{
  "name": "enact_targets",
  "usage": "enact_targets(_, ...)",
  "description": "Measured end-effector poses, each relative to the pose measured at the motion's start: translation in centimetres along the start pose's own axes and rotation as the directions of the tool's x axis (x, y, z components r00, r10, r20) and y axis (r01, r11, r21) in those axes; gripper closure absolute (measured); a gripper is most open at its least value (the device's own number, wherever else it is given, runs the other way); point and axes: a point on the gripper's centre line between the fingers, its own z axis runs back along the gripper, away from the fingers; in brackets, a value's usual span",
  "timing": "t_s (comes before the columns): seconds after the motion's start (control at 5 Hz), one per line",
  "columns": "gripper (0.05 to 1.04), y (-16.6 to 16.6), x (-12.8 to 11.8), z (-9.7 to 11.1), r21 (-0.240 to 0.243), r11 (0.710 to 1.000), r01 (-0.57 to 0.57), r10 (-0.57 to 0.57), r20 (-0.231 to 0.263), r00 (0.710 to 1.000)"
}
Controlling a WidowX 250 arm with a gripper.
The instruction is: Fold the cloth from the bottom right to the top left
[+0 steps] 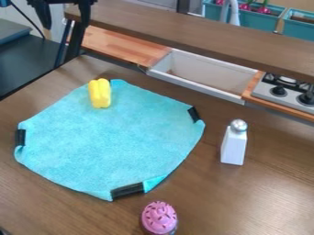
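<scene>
Blue cloth spread out on the brown tabletop, unfolded apart from a small turned edge at the bottom.
The gripper is seen at the upper left, beyond the cloth, with its 2 fingers held apart and nothing gripped. Black patches are seen at the cloth's left, bottom and upper right edges. A yellow object is set on the cloth near its top corner. A white, silver-topped shaker is stood upright to the right, and a pink-topped object is placed below the cloth, apart from it.
</scene>
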Motion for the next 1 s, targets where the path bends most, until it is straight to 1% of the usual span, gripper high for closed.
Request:
enact_targets(0.2, 0.082, 0.0, -0.6, -1.6, 0.012, 1.000, 0.010, -0.010, -0.043, 0.999)
enact_targets(0.4, 0.082, -0.8, -3.9, -4.2, 0.033, 0.987, 0.156, -0.151, -0.117, 0.981)
enact_targets(0.6, 0.082, -1.9, -6.2, -4.1, 0.024, 0.955, 0.297, -0.291, -0.133, 0.947)
enact_targets(0.8, 0.082, -2.7, -8.3, -4.7, 0.019, 0.901, 0.432, -0.427, -0.120, 0.896)
enact_targets(1.0, 0.082, -4.2, -10.9, -5.5, -0.007, 0.787, 0.617, -0.615, -0.090, 0.783)
